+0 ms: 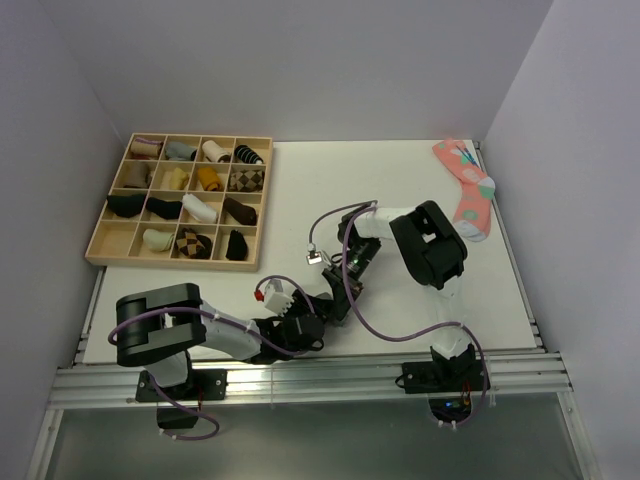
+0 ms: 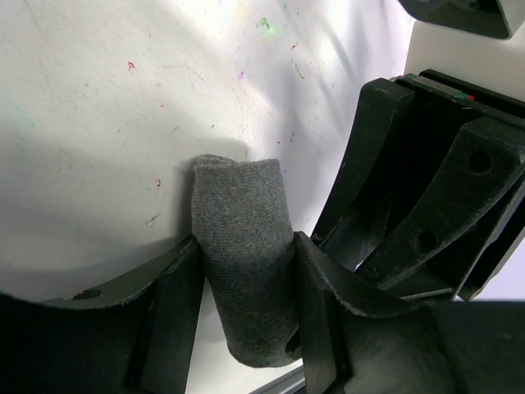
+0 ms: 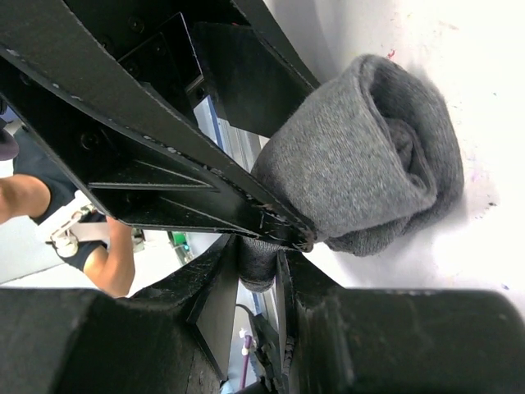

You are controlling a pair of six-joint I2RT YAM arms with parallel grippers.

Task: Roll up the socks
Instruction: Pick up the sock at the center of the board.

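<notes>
Grey, soft socks (image 2: pixel 238 197), wound up into one fat roll already. Squeezed from both sides by the left gripper (image 2: pixel 244 246), about half open around the roll. One loose bit pinched inside the nearly closed right gripper (image 3: pixel 258 267), just beside the left one. Resting on the white table (image 2: pixel 98 123) under both. Looks mostly done. Probably left: tucking the cuff over, then letting go. Well off to the left, a wooden tray (image 1: pixel 170 262) of other rolls.
</notes>
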